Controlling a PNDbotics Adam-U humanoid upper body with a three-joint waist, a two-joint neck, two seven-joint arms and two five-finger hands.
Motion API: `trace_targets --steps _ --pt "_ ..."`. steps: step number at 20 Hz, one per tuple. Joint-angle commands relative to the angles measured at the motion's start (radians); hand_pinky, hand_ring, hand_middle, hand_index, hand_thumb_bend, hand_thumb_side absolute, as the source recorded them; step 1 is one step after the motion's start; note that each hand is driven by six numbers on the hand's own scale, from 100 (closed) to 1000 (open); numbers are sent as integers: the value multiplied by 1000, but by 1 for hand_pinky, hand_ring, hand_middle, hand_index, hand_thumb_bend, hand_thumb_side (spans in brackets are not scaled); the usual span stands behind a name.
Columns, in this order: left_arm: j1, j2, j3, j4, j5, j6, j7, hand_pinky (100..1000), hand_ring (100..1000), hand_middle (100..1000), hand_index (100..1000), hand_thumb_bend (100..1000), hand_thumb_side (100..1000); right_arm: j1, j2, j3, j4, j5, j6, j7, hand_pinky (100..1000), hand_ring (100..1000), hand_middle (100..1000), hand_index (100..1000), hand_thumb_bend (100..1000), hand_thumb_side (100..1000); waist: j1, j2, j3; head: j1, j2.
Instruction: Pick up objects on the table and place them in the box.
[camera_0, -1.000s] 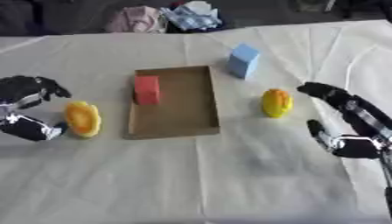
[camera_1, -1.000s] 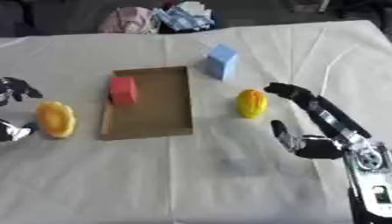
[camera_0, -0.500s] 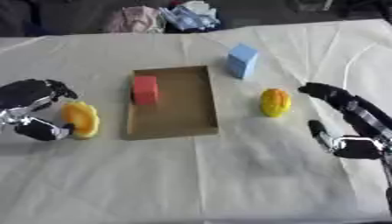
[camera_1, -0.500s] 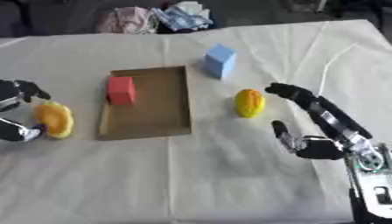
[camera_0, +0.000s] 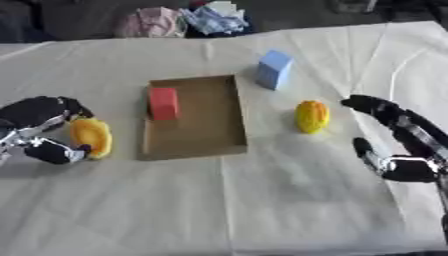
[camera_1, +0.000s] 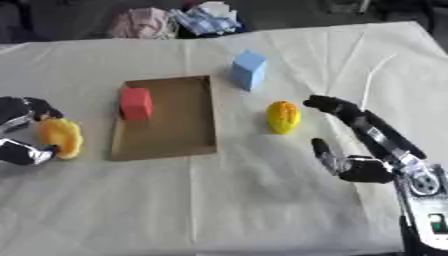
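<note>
Left hand (camera_0: 39, 131) closed in on yellow object (camera_0: 91, 137); two yellow

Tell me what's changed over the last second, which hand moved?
The left hand has closed in on the orange object left of the box, its fingers now curling around it. The right hand stayed open beside the yellow object. The red block and blue block are unmoved.
</note>
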Motion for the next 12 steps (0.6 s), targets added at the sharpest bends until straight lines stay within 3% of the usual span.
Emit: trace_targets --steps 1,3,8,12 --pt "-8 12 -1 5 -12 -13 -9 725 710 757 857 323 393 -13 -8 1 -11 -6 -7 10 974 950 880 968 100 331 -9 -6 -2 3 5" --pt "-5 7 -5 9 -18 -18 -10 705 679 731 843 329 362 -13 -8 1 -11 -7 -7 11 974 950 880 968 100 331 -9 -6 -3 2 5" --pt "2 9 -6 -8 -34 -28 11 578 511 551 733 362 146 -13 -8 0 -9 -7 -7 11 974 950 880 968 100 330 -10 -6 -1 1 5" --pt "8 16 -3 -41 -48 -32 44 442 361 375 595 357 121 -13 -7 0 -9 -6 -7 11 974 950 879 968 100 329 -10 -8 1 0 5"
